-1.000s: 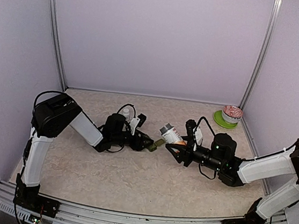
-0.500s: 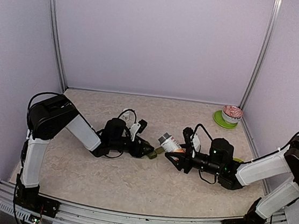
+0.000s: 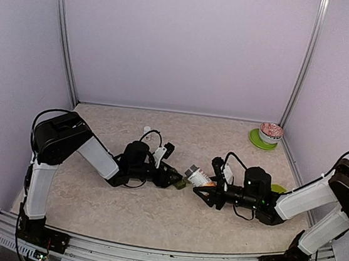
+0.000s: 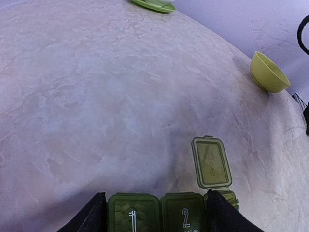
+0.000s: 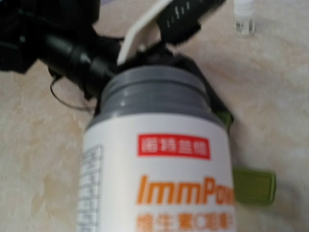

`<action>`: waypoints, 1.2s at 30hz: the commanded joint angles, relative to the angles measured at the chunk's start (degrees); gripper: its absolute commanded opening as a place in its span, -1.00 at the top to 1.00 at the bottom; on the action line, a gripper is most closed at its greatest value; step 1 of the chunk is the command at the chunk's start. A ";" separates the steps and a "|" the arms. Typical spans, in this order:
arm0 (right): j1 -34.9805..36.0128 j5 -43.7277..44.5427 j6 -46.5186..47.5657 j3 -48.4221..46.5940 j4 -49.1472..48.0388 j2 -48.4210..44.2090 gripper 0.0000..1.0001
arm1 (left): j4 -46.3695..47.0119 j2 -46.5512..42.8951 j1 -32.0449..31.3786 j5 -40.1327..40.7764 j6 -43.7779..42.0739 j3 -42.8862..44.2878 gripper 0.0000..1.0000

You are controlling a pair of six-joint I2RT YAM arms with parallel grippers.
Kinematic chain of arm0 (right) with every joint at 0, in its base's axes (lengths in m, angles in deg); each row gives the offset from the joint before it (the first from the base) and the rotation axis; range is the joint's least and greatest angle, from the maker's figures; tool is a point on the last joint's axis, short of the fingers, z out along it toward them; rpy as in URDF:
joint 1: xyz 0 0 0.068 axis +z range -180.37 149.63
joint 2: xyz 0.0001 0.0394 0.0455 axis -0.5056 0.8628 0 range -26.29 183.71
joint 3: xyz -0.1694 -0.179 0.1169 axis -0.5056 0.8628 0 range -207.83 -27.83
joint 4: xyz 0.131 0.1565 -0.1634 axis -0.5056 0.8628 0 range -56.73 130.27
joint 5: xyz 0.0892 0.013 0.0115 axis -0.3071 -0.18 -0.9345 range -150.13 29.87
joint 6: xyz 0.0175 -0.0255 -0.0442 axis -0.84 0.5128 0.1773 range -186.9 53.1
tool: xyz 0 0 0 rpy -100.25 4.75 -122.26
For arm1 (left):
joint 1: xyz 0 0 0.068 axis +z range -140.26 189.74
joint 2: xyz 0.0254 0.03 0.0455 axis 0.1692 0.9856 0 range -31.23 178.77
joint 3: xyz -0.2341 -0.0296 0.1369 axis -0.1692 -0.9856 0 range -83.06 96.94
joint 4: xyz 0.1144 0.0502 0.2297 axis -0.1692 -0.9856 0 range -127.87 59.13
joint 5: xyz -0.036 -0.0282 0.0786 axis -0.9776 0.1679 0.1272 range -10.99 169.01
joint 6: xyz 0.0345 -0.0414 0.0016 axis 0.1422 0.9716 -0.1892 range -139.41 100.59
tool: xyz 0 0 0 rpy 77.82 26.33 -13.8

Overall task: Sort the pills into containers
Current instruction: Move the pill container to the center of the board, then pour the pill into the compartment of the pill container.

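Pale lilac walls enclose a beige marbled table. From above, the left gripper lies low at mid-table, pinching a green plastic pill organiser by its near-left end. Just right of it, the right gripper clamps a white pill bottle with an open grey neck, tilted so the neck points left towards the organiser. A yellow-green plastic bowl peeks out behind the right arm. A patterned bowl on a green saucer sits in the far right corner, and a small white vial stands far left of centre.

In the left wrist view, black fingers flank the organiser; compartments marked 1 and 2 are shut, and the third lid stands open.

In the right wrist view the bottle fills the frame, its neck close to the organiser's open lid.
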State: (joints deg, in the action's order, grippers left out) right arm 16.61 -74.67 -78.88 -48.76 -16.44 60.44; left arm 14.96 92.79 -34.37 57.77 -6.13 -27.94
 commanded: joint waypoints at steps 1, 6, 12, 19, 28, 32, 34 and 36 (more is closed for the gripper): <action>0.64 0.08 -0.92 1.11 -0.50 1.16 1.00 | -0.72 0.02 -0.35 1.25 0.56 -0.67 -0.31; 0.69 -0.39 -0.28 0.14 0.83 2.70 1.00 | -0.73 0.22 -0.35 2.36 0.38 -0.71 -0.31; 0.72 -1.10 -0.13 -1.49 1.44 6.11 1.00 | -1.09 0.21 -0.84 3.96 -0.35 -0.79 -0.32; 0.68 -1.00 -0.23 -2.92 3.52 7.28 1.00 | -1.31 0.07 -1.58 5.56 -1.65 -0.89 -0.35; 0.68 -0.60 -0.14 -5.40 6.61 8.79 1.00 | -0.49 0.07 -1.76 5.63 -1.68 -1.31 -0.37; 0.66 -0.39 -0.13 -5.56 7.14 8.92 1.00 | -0.30 0.04 -1.76 5.52 -1.66 -1.41 -0.37; 0.66 -0.37 -0.13 -5.79 7.78 9.13 1.00 | -0.30 0.08 -1.76 5.57 -1.67 -1.36 -0.37; 0.73 -0.20 -0.11 -6.09 8.22 9.36 1.00 | -0.25 0.21 -1.76 5.50 -1.76 -1.41 -0.37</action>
State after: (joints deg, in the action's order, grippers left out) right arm 16.85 -75.28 -78.97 -53.24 -9.14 68.95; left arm 15.39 92.79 -35.84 62.82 -7.31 -28.27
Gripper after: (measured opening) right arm 0.521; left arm 0.684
